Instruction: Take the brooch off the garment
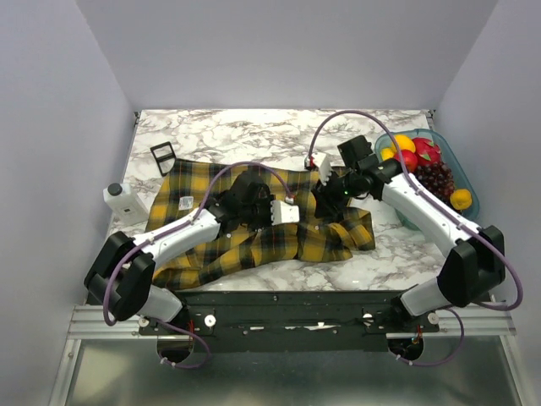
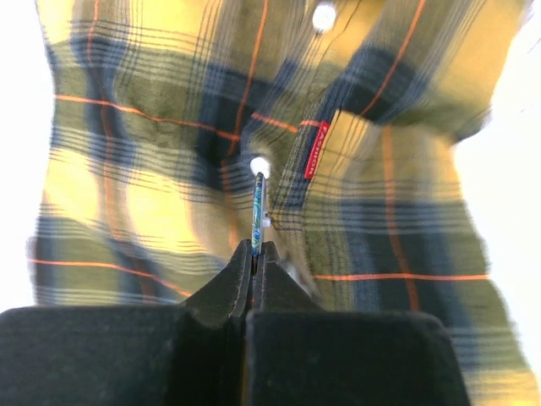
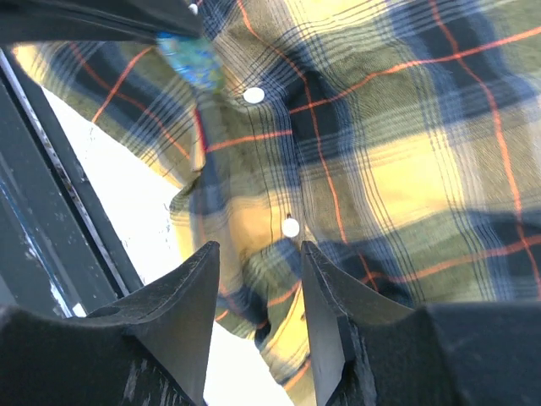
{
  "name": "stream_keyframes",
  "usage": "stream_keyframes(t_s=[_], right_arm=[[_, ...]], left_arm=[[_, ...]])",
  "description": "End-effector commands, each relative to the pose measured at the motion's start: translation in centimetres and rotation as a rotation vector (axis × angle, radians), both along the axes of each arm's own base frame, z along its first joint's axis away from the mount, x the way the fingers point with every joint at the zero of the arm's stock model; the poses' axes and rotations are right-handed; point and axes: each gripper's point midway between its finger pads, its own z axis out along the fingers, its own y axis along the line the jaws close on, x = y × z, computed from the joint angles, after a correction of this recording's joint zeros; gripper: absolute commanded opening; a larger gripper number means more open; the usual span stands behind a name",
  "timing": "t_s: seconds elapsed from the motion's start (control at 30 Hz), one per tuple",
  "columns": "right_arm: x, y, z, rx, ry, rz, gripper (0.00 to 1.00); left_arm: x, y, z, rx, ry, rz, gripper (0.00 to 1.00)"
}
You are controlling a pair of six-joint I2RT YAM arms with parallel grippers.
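The garment (image 1: 254, 241), a yellow and navy plaid shirt, lies spread on the marble table. My left gripper (image 2: 254, 247) is shut on the brooch (image 2: 257, 211), a thin teal disc seen edge-on, sticking up from the fingertips over the shirt (image 2: 397, 194). I cannot tell whether the brooch still touches the cloth. In the right wrist view the brooch (image 3: 191, 56) shows at the top left, held in the left fingers. My right gripper (image 3: 258, 249) is open and empty well above the shirt (image 3: 397, 169), near a white button (image 3: 290, 227). In the top view both grippers, left (image 1: 296, 215) and right (image 1: 325, 201), meet over the shirt's middle.
A teal basket (image 1: 467, 182) of fruit stands at the right. A black square frame (image 1: 163, 157) lies at the back left. A white bottle (image 1: 124, 201) stands at the left edge. Grey walls enclose the table.
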Motion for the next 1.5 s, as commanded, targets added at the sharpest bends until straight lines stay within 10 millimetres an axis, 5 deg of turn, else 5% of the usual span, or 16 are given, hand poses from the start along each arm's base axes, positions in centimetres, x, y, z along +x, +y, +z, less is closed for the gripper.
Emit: stream_keyframes(t_s=[0.0, 0.17, 0.43, 0.53, 0.57, 0.6, 0.63, 0.67, 0.7, 0.87, 1.03, 1.07, 1.2, 1.47], right_arm=[[-0.9, -1.9, 1.0, -0.055, -0.058, -0.021, 0.51], [-1.5, -3.9, 1.3, -0.116, -0.107, -0.053, 0.51], [0.0, -3.2, 2.7, -0.055, -0.234, -0.047, 0.50], [0.3, -3.2, 4.7, 0.012, -0.265, -0.082, 0.50], [0.8, -3.4, 5.8, 0.035, -0.285, -0.110, 0.52], [0.7, -3.2, 6.7, 0.071, -0.285, -0.126, 0.53], [1.0, -3.2, 7.4, 0.090, -0.293, -0.139, 0.56], [1.6, -3.0, 8.5, 0.119, -0.323, -0.153, 0.74], [1.8, -2.8, 9.1, 0.140, -0.319, -0.176, 0.81], [3.3, -1.5, 12.9, 0.238, -0.359, -0.187, 0.86], [3.7, 0.7, 17.2, 0.374, -0.413, -0.113, 0.86], [3.9, 1.3, 17.4, 0.390, -0.398, -0.095, 0.99], [2.3, 3.7, 19.6, 0.514, -0.323, 0.056, 0.98], [0.7, 6.0, 19.1, 0.602, -0.187, 0.145, 0.85]], left_arm=[[4.3, 0.8, 1.5, 0.086, -0.449, -0.003, 0.00], [5.9, 0.9, 2.6, 0.097, -0.728, -0.019, 0.00], [6.9, 0.2, 2.1, 0.172, -0.762, -0.002, 0.00], [9.2, -0.2, 5.8, 0.122, -0.559, 0.155, 0.00], [9.5, 1.8, 4.9, 0.155, -0.402, 0.209, 0.00], [10.0, -0.8, 10.8, -0.026, -0.331, 0.183, 0.00], [9.7, -0.9, 11.9, -0.102, -0.181, 0.236, 0.00], [9.4, 0.4, 10.7, -0.082, -0.022, 0.275, 0.00], [9.8, -0.2, 14.2, -0.150, -0.001, 0.276, 0.00], [4.3, -0.7, 17.1, -0.311, 0.419, 0.138, 0.00], [-0.2, -0.6, 18.3, -0.387, 0.589, 0.001, 0.00], [-1.1, -0.6, 19.0, -0.411, 0.600, -0.033, 0.00], [-2.3, 0.1, 18.9, -0.414, 0.619, -0.013, 0.00], [-3.2, 1.2, 19.3, -0.432, 0.627, -0.020, 0.00]])
